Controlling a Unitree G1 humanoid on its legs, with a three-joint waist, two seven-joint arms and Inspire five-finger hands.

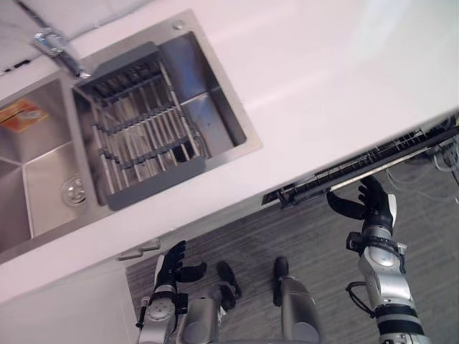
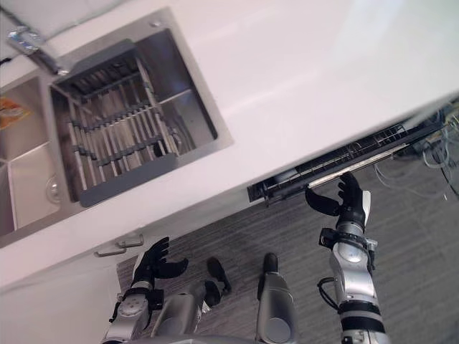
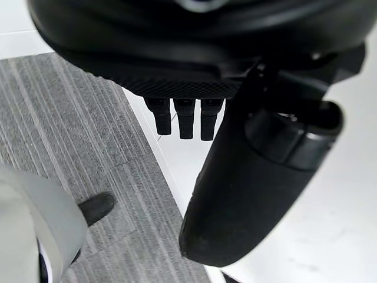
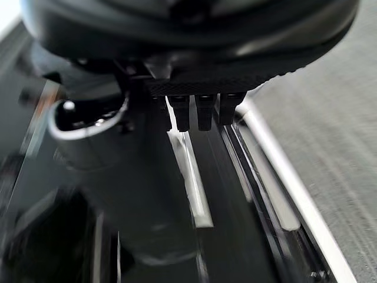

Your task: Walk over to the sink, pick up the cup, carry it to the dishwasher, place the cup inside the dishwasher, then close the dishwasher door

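Observation:
The dishwasher door (image 1: 373,161) stands almost upright under the white counter, with a narrow dark gap along its top edge. My right hand (image 1: 373,204) is open, its straight fingers (image 4: 203,112) against the door's top edge (image 4: 277,177) and the thumb spread to the side. Low by the white cabinet front, my left hand (image 1: 172,266) hangs open with relaxed fingers and holds nothing; its thumb (image 3: 235,194) points away from the cabinet. The steel sink (image 1: 43,172) lies at the upper left, with a grey dish rack (image 1: 140,125) across its right basin.
A chrome tap (image 1: 61,50) stands behind the sink. The white counter (image 1: 323,79) runs across the view above the door. Grey striped floor (image 1: 315,244) lies below it. Loose wires (image 1: 445,154) hang at the door's right end. A cabinet handle (image 1: 140,249) sits near my left hand.

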